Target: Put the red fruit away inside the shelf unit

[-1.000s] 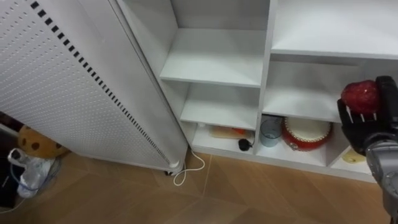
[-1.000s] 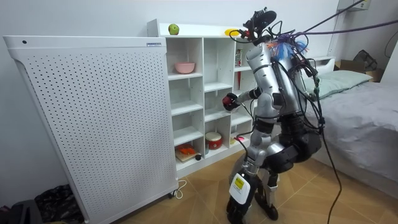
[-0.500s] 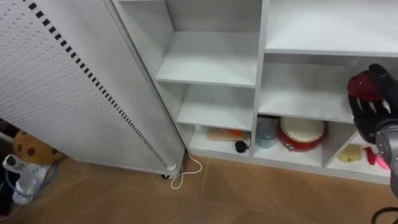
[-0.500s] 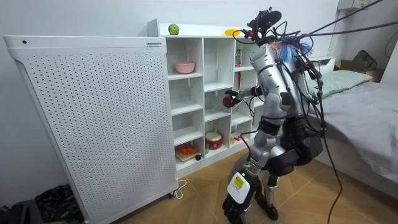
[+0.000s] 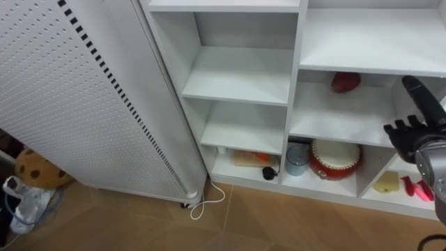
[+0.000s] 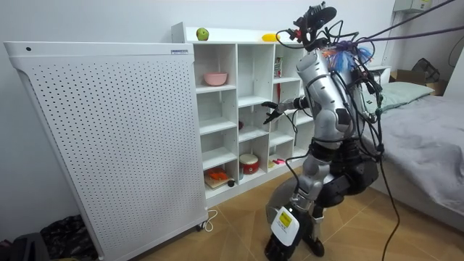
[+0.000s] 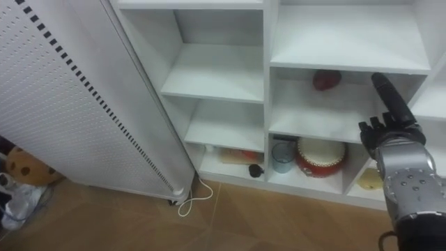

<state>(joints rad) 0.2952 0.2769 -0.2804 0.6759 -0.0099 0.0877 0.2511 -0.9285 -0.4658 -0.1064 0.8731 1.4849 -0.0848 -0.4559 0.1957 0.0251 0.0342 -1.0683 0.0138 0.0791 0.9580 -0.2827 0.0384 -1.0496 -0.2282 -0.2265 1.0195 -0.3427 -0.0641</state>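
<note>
- Judging by how things lie, we count one fruit as placed: the red fruit (image 5: pixel 345 81) sits at the back of a middle shelf (image 5: pixel 320 122) of the closet (image 5: pixel 300 63), touching nothing else.
- Right robot hand (image 5: pixel 412 136) hovers just right of that cubby, fingers straight and spread, holding nothing and apart from the fruit.
- In the room view a green apple (image 6: pixel 202 33) and a yellow fruit (image 6: pixel 270 37) rest on the closet top, so we guess more arranging is left. Several cubbies have room.
- Closet: white, smooth, flat boards with square cubbies and hard edges.
- Red fruit: rounded and dull red; we can't tell which kind.
- Bottom row holds a round red drum (image 5: pixel 336 157) with a pale skin and a small bluish cup (image 5: pixel 297 159) just beside it.
- A pink bowl (image 6: pixel 214 78) sits in an upper cubby.
- Left of the closet stands a white perforated panel (image 5: pixel 70 90), rigid and dotted with holes.
- Floor (image 5: pixel 279 223) is wood-look planks.
</note>
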